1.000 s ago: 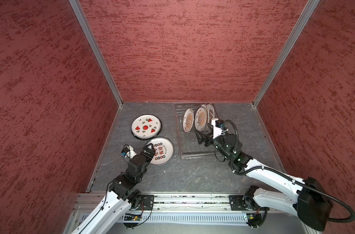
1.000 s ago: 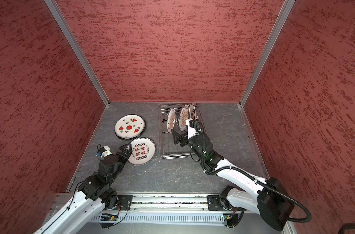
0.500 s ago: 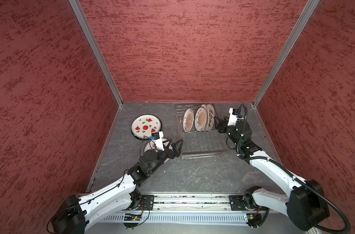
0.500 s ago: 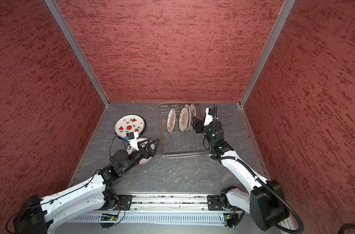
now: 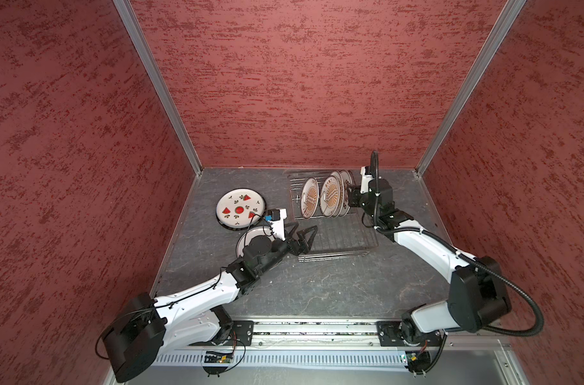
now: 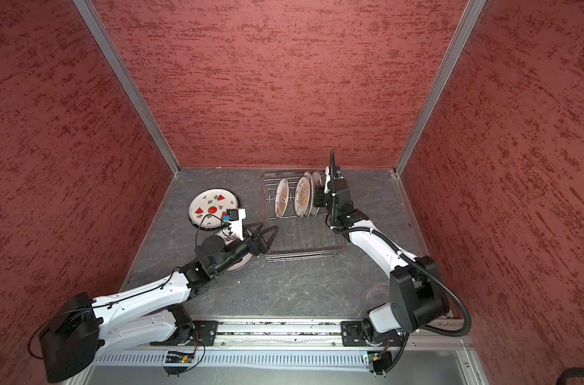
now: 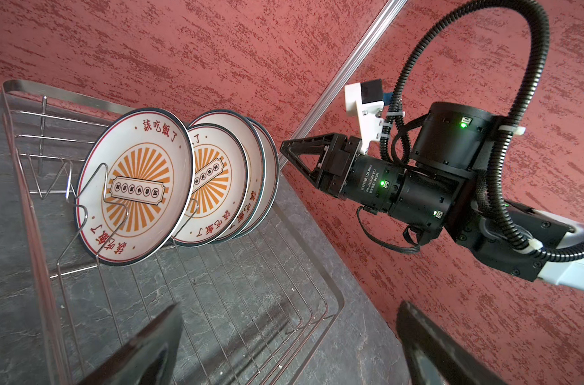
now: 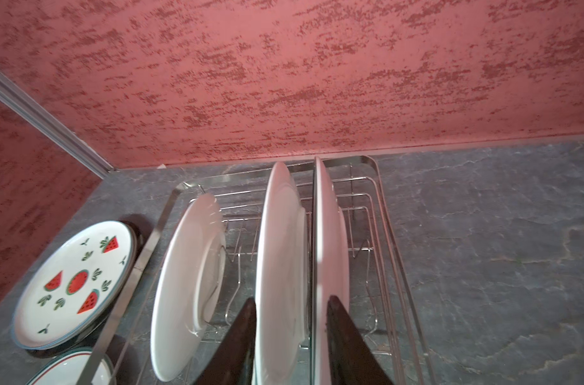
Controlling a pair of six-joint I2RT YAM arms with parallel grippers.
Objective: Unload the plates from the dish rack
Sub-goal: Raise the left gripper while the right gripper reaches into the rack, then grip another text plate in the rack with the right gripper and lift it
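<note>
The dish rack (image 5: 337,233) holds several upright plates with orange sunburst prints (image 7: 137,186). My right gripper (image 8: 290,303) reaches in from the rack's far right. Its fingers (image 8: 240,340) straddle the two rearmost plates (image 8: 330,233) and are closing on them from both sides. In both top views my left gripper (image 5: 306,226) hovers open at the rack's near left edge with nothing between its fingers. The wire grid (image 7: 250,300) lies beneath it in the left wrist view.
A watermelon-print plate (image 5: 239,208) lies flat on the grey table left of the rack. A ring-motif plate (image 6: 237,263) lies nearer, mostly hidden under my left arm. Red walls close in on three sides, the back one close behind the rack (image 6: 300,240).
My right arm swung from the rack's front to its far right end, and its jaws narrowed around the rear plates. My left arm moved right, from the ring-motif plate to the rack's edge.
</note>
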